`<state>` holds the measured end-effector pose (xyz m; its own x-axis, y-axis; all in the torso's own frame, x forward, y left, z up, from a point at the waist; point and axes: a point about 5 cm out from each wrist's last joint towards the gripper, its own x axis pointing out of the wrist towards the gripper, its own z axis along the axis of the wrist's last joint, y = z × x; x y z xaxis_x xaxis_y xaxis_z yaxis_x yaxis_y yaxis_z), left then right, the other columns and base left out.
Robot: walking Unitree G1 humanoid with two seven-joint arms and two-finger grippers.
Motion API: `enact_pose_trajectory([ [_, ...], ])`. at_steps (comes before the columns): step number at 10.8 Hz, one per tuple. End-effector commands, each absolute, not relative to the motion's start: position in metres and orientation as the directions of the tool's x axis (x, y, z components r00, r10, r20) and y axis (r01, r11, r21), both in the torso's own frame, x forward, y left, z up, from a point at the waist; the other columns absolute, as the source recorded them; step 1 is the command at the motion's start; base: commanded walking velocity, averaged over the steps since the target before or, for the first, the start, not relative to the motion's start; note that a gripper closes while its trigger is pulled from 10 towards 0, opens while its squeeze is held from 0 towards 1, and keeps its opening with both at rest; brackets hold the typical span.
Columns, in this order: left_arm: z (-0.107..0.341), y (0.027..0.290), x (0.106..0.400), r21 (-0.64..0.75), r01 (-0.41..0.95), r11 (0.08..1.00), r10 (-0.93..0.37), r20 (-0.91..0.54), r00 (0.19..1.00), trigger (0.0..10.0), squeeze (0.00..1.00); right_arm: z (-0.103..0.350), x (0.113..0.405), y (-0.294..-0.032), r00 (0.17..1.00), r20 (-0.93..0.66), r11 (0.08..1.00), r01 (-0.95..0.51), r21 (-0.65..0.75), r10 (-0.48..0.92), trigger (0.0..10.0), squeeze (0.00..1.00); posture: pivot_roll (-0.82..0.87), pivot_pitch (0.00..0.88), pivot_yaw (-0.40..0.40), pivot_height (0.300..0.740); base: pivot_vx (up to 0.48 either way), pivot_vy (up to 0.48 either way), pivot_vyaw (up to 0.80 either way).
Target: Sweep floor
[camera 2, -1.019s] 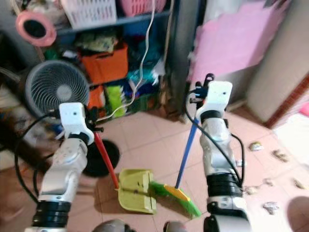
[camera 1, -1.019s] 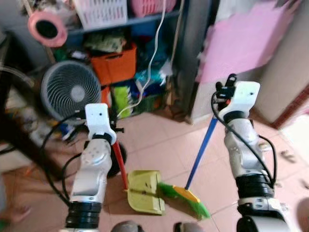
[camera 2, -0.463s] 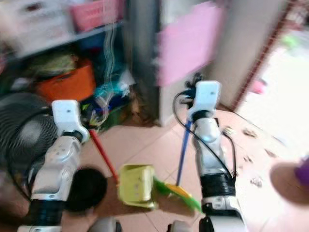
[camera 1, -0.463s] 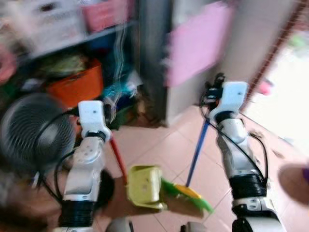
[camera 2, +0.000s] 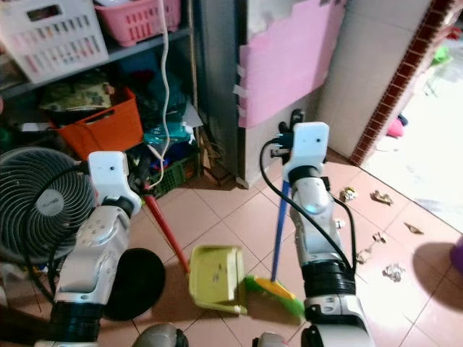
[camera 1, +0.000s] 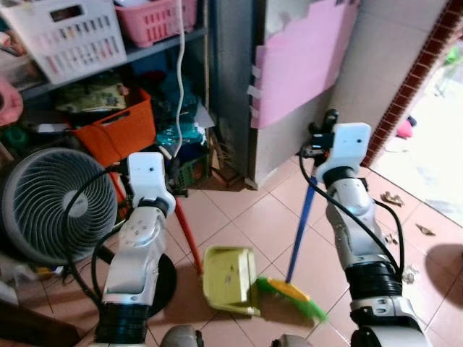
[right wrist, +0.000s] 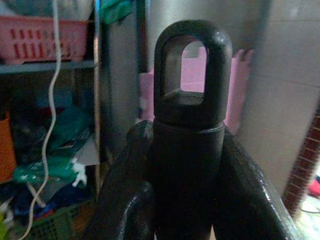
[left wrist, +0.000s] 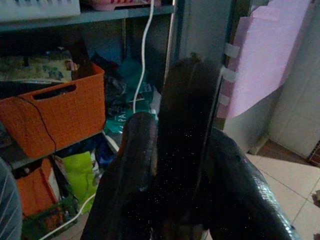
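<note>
A yellow-green dustpan [camera 1: 230,278] rests on the tiled floor on a slanted red handle [camera 1: 187,236]. My left gripper [camera 1: 172,189] is shut on the top of that handle; the left wrist view has both fingers [left wrist: 134,165] pressed against the dark handle end. Beside the dustpan stands a broom with a blue handle [camera 1: 300,228] and green and yellow bristles [camera 1: 291,297] touching the floor. My right gripper [camera 1: 323,134] is shut on the broom's black looped top [right wrist: 192,95]. Scraps of litter [camera 2: 394,272] lie on the tiles to my right.
A round grey fan [camera 1: 54,206] stands at the left on a black base [camera 1: 163,280]. Behind it, a cluttered shelf holds an orange basket [camera 1: 119,134], a white basket [camera 1: 69,40] and a pink one [camera 1: 155,18]. A pink foam board [camera 1: 304,61] leans ahead. Open tiles run right toward a doorway [camera 1: 434,144].
The whole view has swung to the right and sharpened as I turned. Both grippers still hold the dustpan handle and the broom in the same way.
</note>
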<state>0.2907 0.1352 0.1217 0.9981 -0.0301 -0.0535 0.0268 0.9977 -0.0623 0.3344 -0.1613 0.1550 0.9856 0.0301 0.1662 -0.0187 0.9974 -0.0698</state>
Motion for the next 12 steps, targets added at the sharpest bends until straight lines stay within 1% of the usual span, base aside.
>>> enact_pose_trajectory([
  [1, 0.1385, 0.1345, 0.293, -0.06, 0.038, 0.997, -0.036, 0.026, 0.999, 10.0, 0.0, 0.1665, 0.3364, -0.1651, 0.977, 0.213, 0.998, -0.002, -0.069, 0.017, 10.0, 0.0, -0.08, 0.0, 0.059, 0.74, 0.251, 0.0, -0.8],
  [3, 0.1384, 0.1353, 0.2929, -0.088, 0.033, 0.996, -0.031, 0.026, 0.999, 10.0, 0.0, 0.1663, 0.3353, -0.1641, 0.976, 0.217, 0.997, -0.006, -0.077, 0.022, 10.0, 0.0, -0.08, 0.0, 0.059, 0.74, 0.296, 0.0, -0.8],
  [7, 0.1376, 0.1346, 0.2915, -0.093, 0.035, 0.995, -0.033, 0.022, 0.999, 10.0, 0.0, 0.1653, 0.3344, -0.1614, 0.976, 0.214, 0.997, -0.022, -0.078, 0.038, 10.0, 0.0, -0.08, 0.0, 0.058, 0.74, 0.435, 0.0, -0.56],
  [12, 0.1353, 0.1323, 0.2897, -0.098, 0.047, 0.994, -0.046, 0.011, 0.999, 10.0, 0.0, 0.1626, 0.3318, -0.1625, 0.979, 0.203, 0.997, -0.017, -0.079, 0.033, 10.0, 0.0, -0.08, 0.0, 0.062, 0.74, 0.449, 0.0, -0.8],
])
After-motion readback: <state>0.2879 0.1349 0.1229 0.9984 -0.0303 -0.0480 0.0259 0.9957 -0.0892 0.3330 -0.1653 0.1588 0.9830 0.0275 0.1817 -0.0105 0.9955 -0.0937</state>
